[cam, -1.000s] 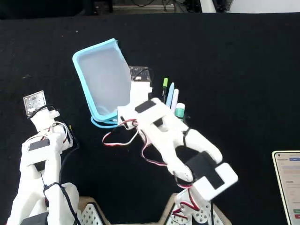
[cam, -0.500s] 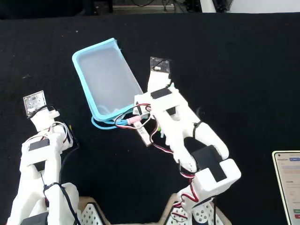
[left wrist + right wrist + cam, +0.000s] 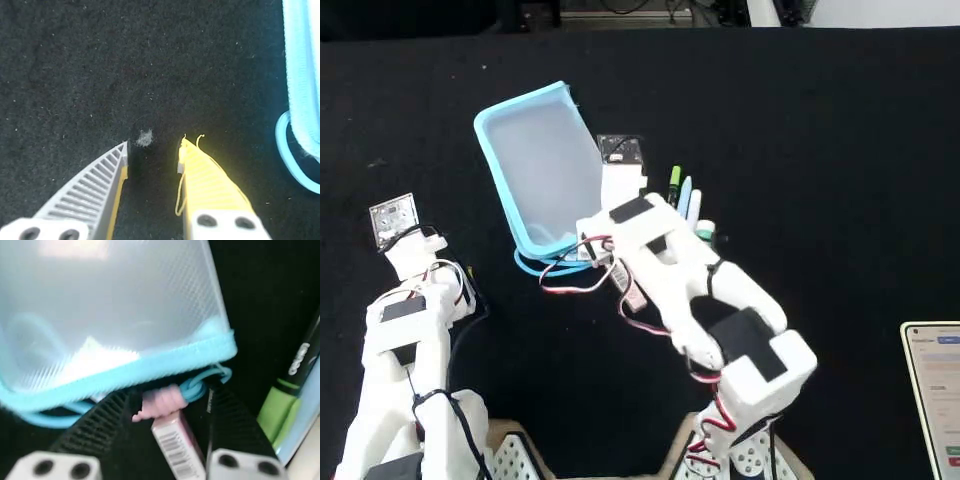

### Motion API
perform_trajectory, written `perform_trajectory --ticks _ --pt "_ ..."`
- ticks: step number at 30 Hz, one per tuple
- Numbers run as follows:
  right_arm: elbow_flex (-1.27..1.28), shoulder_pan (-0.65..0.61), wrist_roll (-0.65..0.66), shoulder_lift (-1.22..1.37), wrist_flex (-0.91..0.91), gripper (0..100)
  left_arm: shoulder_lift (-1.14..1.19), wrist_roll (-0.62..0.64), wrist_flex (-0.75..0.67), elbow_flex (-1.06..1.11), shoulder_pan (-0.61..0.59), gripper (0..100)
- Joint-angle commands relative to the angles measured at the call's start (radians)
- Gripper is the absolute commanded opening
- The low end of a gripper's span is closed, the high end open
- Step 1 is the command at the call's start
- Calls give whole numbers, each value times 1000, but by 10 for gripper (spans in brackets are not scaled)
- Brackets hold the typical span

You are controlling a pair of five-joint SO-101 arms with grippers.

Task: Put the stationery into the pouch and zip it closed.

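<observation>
The translucent pouch (image 3: 542, 165) with blue trim lies at the back left, its open end toward the arms. My right gripper (image 3: 600, 258) sits at that open end, open around the pink knot of the pouch's blue cord and a small pink-and-white box (image 3: 630, 290) that lies slanted between the jaws. In the right wrist view the box (image 3: 162, 407) rests just before the pouch's blue edge (image 3: 150, 370) and its blue loop. A green pen (image 3: 674, 183), a blue pen (image 3: 684, 194), a white pen (image 3: 694, 206) and a small glue stick (image 3: 706, 233) lie beside the right arm. My left gripper (image 3: 152, 150) hangs open over bare cloth.
Black cloth covers the whole table. A tablet screen (image 3: 932, 395) pokes in at the right edge. The pouch's blue loop (image 3: 292, 155) lies close to the left gripper. The far and right parts of the table hold nothing else.
The right arm swung right over the pens, then back left to the pouch's open end. The left arm has not moved.
</observation>
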Motion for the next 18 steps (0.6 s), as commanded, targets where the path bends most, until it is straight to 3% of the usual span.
perform_trajectory --ticks 1,6,9,10,13,18 --pt "-88 41 6 30 49 208 -8 12 -11 -45 -7 166" --pt "-124 37 -35 38 104 182 -8 12 -11 -45 -8 166" --pt "-117 37 -34 38 107 52 -8 12 -11 -45 -8 166" --pt "-117 40 -9 38 107 7 -8 12 -11 -45 -8 166" --pt "-131 49 115 27 157 13 -8 12 -11 -45 -8 166" --pt "-228 84 206 -33 270 11 -8 12 -11 -45 -8 166"
